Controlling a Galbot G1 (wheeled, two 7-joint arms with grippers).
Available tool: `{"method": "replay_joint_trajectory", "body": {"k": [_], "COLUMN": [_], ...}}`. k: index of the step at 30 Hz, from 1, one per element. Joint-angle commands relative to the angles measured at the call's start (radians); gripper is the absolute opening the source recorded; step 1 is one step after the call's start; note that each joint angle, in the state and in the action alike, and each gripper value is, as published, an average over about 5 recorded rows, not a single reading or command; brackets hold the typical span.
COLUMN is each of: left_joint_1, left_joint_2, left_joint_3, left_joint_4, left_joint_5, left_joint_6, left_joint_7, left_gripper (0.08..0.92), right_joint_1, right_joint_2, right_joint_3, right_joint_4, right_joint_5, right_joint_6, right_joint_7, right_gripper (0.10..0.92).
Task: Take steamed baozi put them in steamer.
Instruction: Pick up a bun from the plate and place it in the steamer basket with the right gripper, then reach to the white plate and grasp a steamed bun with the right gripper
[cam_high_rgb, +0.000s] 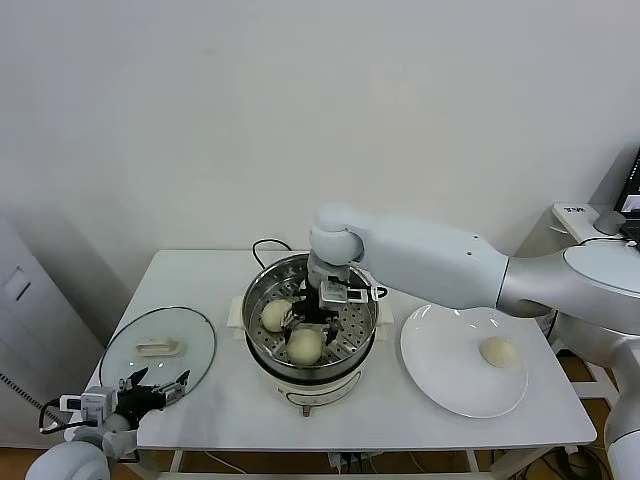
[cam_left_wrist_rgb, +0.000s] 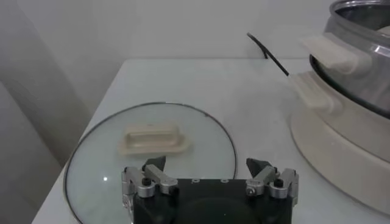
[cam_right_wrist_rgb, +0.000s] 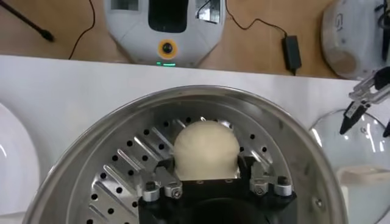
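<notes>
1. The right gripper (cam_right_wrist_rgb: 207, 159) hangs inside the steamer (cam_high_rgb: 262, 283), jaws wide beside a baozi (cam_right_wrist_rgb: 206, 148) resting on the tray.
2. Lifting carelessly could drag it.
3. The left gripper (cam_left_wrist_rgb: 209, 173), wide, idles above the glass lid (cam_left_wrist_rgb: 91, 170).

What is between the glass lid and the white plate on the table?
The steamer, shown in the head view. It sits between the glass lid and white plate, with two baozi and the right gripper inside.
</notes>
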Motion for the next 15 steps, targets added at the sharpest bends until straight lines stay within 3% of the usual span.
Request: {"method": "replay_joint_trajectory", "body": {"k": [1,6,15], "left_joint_1": [0.000,0.001,0.010], "left_joint_2": [0.001,0.004,0.006], "left_joint_3": [-0.002,-0.002,-0.013], "left_joint_4": [0.000,0.000,-0.007], "left_joint_5": [-0.001,-0.001,-0.004], "left_joint_6": [-0.001,0.000,-0.002], "left_joint_7": [0.000,0.000,0.000], "left_gripper": [0.823,0.823,0.823], "right_joint_1": [0.016,0.109,0.262], "right_joint_2": [-0.010,-0.086,-0.326], "right_joint_3": [0.051,0.087,-0.072], "right_joint_4": [-0.026,-0.103,-0.225], "right_joint_5": [-0.021,0.084,0.332], "right_joint_6": [0.004,-0.077,-0.460], "right_joint_7": [0.005,-0.021,-0.115], "right_gripper": [0.815,0.822,0.823]}}
